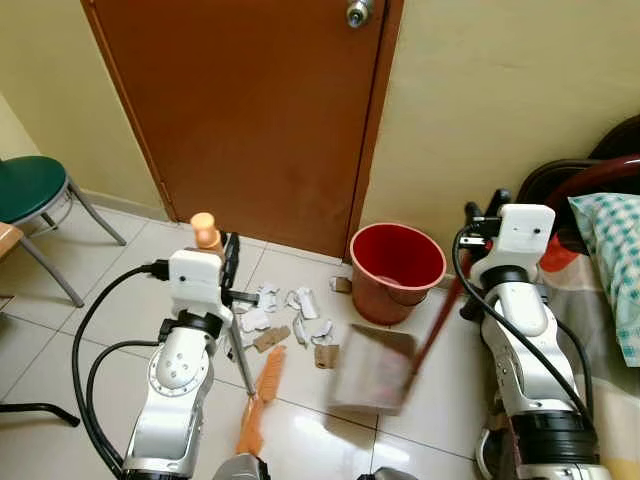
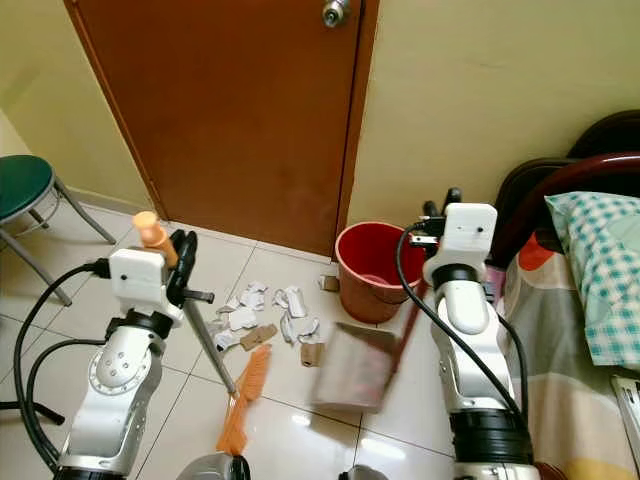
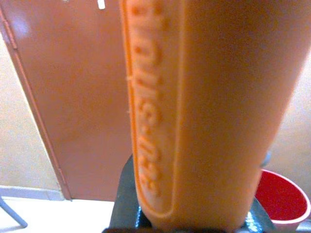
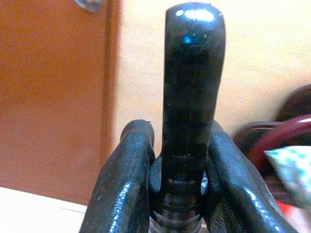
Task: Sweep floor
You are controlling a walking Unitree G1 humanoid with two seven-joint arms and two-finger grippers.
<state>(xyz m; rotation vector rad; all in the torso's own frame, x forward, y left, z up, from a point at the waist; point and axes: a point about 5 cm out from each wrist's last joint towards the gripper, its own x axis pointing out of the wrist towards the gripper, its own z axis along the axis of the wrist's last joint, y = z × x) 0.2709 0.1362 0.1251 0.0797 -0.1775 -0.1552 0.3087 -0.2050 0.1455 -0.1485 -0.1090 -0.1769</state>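
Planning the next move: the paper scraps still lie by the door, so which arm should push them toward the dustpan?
Left. Its tool already grips the orange broom, whose bristles sit just beside the paper scraps. The right tool is shut on the dustpan handle, holding the pan past the scraps.

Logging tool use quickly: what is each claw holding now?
Left claw: closed on the orange broom handle.
Right claw: closed on the dark dustpan handle.

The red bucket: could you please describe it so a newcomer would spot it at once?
Find the brown door. At its lower right corner, on the tiled floor, stands the red bucket, open-topped. It is the only round red container, right of the scattered paper scraps.
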